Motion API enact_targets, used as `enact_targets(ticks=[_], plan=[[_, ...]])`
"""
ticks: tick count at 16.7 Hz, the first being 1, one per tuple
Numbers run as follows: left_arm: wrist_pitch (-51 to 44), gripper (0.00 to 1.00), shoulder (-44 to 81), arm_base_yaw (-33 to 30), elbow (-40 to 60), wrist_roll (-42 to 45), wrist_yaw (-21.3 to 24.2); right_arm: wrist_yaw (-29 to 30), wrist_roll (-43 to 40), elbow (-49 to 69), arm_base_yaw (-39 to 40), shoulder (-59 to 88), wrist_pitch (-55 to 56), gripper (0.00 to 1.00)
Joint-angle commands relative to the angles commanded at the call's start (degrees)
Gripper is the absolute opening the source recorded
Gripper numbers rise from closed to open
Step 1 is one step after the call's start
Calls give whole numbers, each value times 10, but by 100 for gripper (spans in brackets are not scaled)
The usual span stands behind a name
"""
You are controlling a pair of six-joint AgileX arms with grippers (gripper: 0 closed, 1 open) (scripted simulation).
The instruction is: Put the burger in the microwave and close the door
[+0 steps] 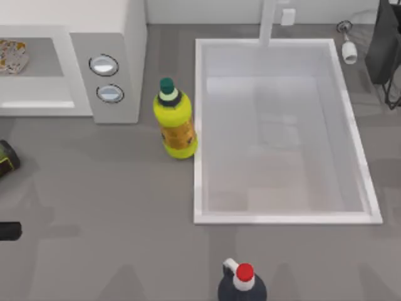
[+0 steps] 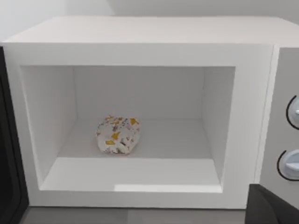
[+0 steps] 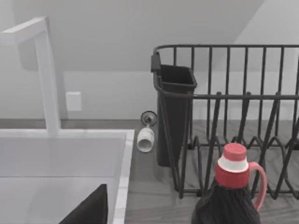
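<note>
Up in the top view's upper left corner, you had the microwave (image 1: 106,37), its grey panel with two round dials (image 1: 104,64) facing the open tabletop (image 1: 94,188). Inside the cavity sat the burger (image 2: 118,134), resting on the floor of the chamber toward the back wall, with bare floor on both sides and a clear strip between it and the front lip. From above, only its speckled edge (image 1: 11,55) peeked out at the frame's left border. The door (image 2: 9,186) stood swung wide, its dark inner face along the left edge of the left wrist view, well clear of the opening.

Your left gripper (image 1: 9,231) sat at the far left edge of the top view, lower down, facing the cavity; you could not tell how far its fingers were spread. A dark corner of the right gripper (image 3: 88,210) showed low in the right wrist view, and its spread could not be told either.

Just right of the microwave, the yellow bottle (image 1: 175,122) stood nearly touching the sink (image 1: 198,125) rim. A dark red-capped jug (image 1: 242,283) stood at the bottom edge, below the sink. The dish rack (image 3: 233,116) occupied the upper right corner.
</note>
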Motion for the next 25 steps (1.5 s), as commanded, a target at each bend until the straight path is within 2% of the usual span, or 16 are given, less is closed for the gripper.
enact_targets(ticks=[9, 17, 25], plan=[[-97, 0, -65, -155, 30, -1, -155, 0, 0, 0, 0, 0, 0, 100], [-109, 0, -77, -177, 31, -2, -176, 0, 0, 0, 0, 0, 0, 100], [-171, 0, -152, -282, 13, -4, -281, 0, 0, 0, 0, 0, 0, 100]])
